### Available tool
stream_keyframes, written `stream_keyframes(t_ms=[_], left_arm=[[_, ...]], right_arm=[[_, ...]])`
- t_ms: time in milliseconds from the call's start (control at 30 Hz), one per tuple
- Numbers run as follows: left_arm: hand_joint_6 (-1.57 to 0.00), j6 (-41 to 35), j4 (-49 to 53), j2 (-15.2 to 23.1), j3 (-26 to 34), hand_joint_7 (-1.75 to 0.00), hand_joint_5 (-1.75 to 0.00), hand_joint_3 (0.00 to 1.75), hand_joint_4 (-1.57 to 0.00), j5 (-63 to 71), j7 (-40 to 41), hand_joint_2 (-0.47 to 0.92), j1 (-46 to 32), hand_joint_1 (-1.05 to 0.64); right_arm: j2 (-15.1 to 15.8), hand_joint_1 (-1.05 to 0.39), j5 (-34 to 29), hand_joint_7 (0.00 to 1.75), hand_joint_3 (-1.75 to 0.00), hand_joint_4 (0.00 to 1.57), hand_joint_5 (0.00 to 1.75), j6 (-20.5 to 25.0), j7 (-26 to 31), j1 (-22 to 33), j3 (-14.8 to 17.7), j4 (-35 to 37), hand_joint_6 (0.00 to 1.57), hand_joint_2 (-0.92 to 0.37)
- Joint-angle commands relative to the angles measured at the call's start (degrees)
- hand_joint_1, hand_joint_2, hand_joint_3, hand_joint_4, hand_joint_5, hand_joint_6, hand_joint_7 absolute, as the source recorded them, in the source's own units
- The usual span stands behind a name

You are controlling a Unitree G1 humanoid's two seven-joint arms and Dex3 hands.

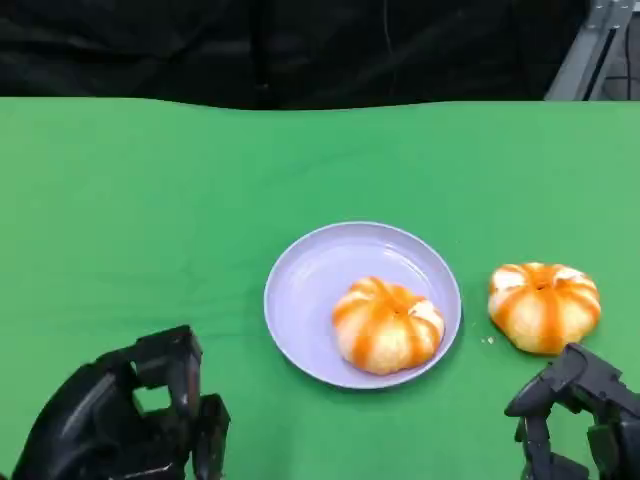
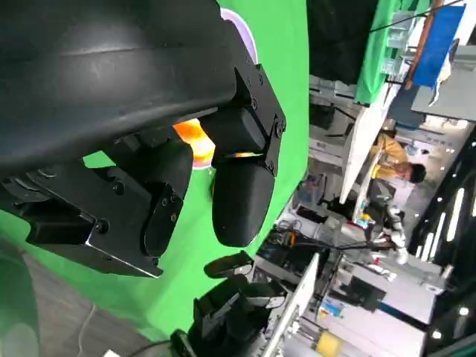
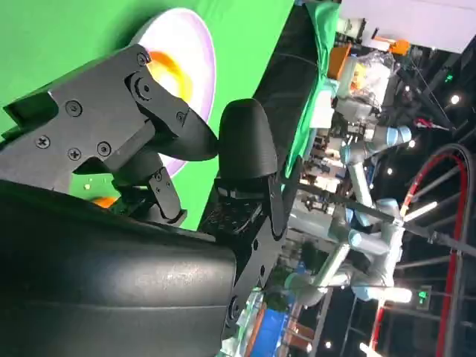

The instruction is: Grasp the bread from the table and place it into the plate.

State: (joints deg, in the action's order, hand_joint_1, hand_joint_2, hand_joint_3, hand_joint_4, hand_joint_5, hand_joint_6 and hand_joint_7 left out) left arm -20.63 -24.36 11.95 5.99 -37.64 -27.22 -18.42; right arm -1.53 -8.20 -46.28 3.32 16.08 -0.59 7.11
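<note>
While both hands sit low at the near edge, you have nothing gripped yet — read outward from there.
Left hand [image 1: 130,420]: near left corner, fingers closed, holding nothing; well apart from the plate.
Right hand [image 1: 580,415]: near right corner, fingers nearly closed and empty, their tips just short of the loose bun.
Loose bun [image 1: 544,305]: orange-striped bread on the green cloth [image 1: 150,220], just right of the plate, not touching it.
Plate [image 1: 310,275]: lilac, mid-table, already carrying a second bun [image 1: 388,324] on its right half.
Step in hand: by my reading, the left hand's retreat from the plate — one bun is placed, one is left on the cloth.
Next move: bring your right hand forward over the loose bun, open, close gently round its sides, lift, then carry it left to the plate's bare left half — mind the bun already there.
Far edge: black backdrop beyond the cloth.
</note>
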Motion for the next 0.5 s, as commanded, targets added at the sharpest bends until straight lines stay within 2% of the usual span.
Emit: stream_keyframes(t_ms=[33, 367, 500], left_arm=[[-0.88, 0.0, 0.3, 0.0, 2.1, -1.75, -1.75, 1.75, -1.06, -2.7, -1.4, 0.55, -3.3, 0.05], [-0.91, 0.0, 1.3, 0.0, 2.7, -1.75, -1.75, 1.75, -1.08, -3.3, -1.7, 0.55, -3.7, 0.05], [-0.93, 1.0, 3.0, -1.2, 3.2, -1.75, -1.75, 1.75, -1.11, -3.8, -2.0, 0.59, -2.2, 0.08]], right_arm=[[0.8, -0.13, 0.7, 1.51, -1.23, 0.85, 1.75, -0.2, 0.2, 0.1, 0.6, 0.2, 0.75, -0.51], [0.9, -0.12, 0.7, 1.51, -1.23, 0.85, 1.75, -1.2, 0.3, -0.3, 0.8, 1.1, 0.75, -0.50], [1.0, -0.10, 1.0, 1.51, -1.24, 0.85, 1.75, -1.9, -0.2, -0.5, 0.4, 1.8, 0.74, -0.51]])
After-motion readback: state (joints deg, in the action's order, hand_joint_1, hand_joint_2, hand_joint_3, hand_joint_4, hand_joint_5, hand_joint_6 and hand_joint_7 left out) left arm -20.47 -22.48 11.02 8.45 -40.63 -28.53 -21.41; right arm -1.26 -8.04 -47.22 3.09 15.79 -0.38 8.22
